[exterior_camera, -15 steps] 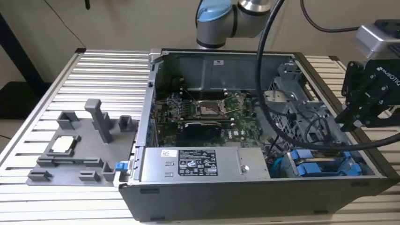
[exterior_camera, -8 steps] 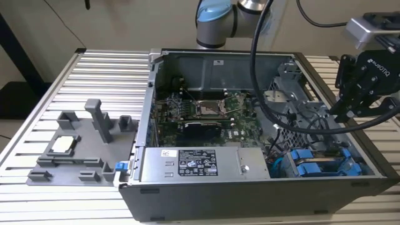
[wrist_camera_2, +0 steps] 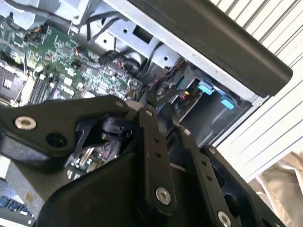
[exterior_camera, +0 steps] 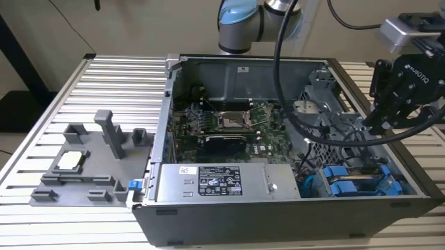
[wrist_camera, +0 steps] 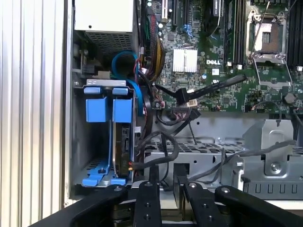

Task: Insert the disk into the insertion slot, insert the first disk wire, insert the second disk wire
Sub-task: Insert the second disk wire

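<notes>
1. The disk (wrist_camera: 124, 144) stands on edge inside the insertion slot (wrist_camera: 90, 151), with its blue carrier tabs (wrist_camera: 108, 109) at the open end. In the exterior view, the disk (exterior_camera: 355, 183) sits in the near corner of the computer case (exterior_camera: 278, 221), on the exterior view's right.
2. Treat it as stiff, dense for its bulk, and sensitive to knocks. If you must shift it, take it by the blue tabs or the carrier's side rails, never by the label face or the connector edge. The plastic probably flexes, so squeeze lightly.
3. It looks fully seated, so the first step reads as done. You cannot tell whether any wire is plugged into it.
4. Just beside the slot, a loose black plug (wrist_camera: 183, 98) on a flat cable lies over the motherboard (wrist_camera: 222, 42), near a bundle of dark wires (wrist_camera: 163, 142). Expect these to be limp, so the plug body is the firm place to hold.
5. Your gripper (exterior_camera: 386, 125) hangs above the case's edge on the exterior view's right, well apart from the disk. It is partly open and not grasping anything.
6. A silver power supply box (exterior_camera: 215, 182) lies along the case's near edge. The case rests on a slatted table (exterior_camera: 104, 78), with a grey fixture tray (exterior_camera: 83, 166) beside it.
</notes>
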Motion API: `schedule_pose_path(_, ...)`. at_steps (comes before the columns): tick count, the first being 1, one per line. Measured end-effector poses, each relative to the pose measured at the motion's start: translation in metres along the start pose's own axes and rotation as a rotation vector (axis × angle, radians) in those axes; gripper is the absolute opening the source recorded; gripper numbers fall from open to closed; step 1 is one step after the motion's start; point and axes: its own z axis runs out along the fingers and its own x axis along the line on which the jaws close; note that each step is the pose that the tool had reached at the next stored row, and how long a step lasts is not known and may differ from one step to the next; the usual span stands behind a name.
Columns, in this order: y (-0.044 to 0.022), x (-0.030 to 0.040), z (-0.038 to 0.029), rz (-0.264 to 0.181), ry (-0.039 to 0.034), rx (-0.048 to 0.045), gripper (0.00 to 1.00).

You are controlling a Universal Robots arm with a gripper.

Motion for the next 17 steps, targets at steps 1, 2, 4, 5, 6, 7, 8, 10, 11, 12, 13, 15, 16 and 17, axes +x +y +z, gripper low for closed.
schedule_pose_path(1, 0.0045, -0.0001, 0.0002, 0.0, 0.0, 0.0005, 0.27)
schedule_pose_path(2, 0.0089, -0.0002, 0.0004, 0.0, 0.0001, 0.0011, 0.27)
schedule_pose_path(4, 0.018, -0.0004, 0.0008, 0.0, 0.0001, 0.0028, 0.27)
schedule_pose_path(5, 0.0227, -0.0005, 0.0011, 0.0, 0.0, 0.0039, 0.27)
schedule_pose_path(6, 0.0272, -0.0006, 0.0013, 0.0, 0.0001, 0.0049, 0.27)
schedule_pose_path(7, 0.0319, -0.0006, 0.0015, 0.0, 0.0001, 0.0061, 0.27)
schedule_pose_path(8, 0.0363, -0.0007, 0.0017, 0.0, 0.0001, 0.0074, 0.27)
schedule_pose_path(10, 0.0452, -0.001, 0.0022, -0.001, 0.0002, 0.0098, 0.27)
schedule_pose_path(11, 0.0497, -0.0012, 0.0024, -0.001, 0.0002, 0.0111, 0.27)
schedule_pose_path(12, 0.0541, -0.0016, 0.0027, -0.001, 0.0003, 0.0125, 0.27)
schedule_pose_path(13, 0.0578, -0.0022, 0.003, -0.001, 0.0004, 0.0135, 0.27)
schedule_pose_path(15, 0.0624, -0.0042, 0.0039, -0.002, 0.0015, 0.0148, 0.27)
schedule_pose_path(16, 0.0643, -0.0047, 0.0044, -0.003, 0.0026, 0.0164, 0.27)
schedule_pose_path(17, 0.0657, -0.0047, 0.0046, -0.004, 0.0027, 0.0191, 0.27)
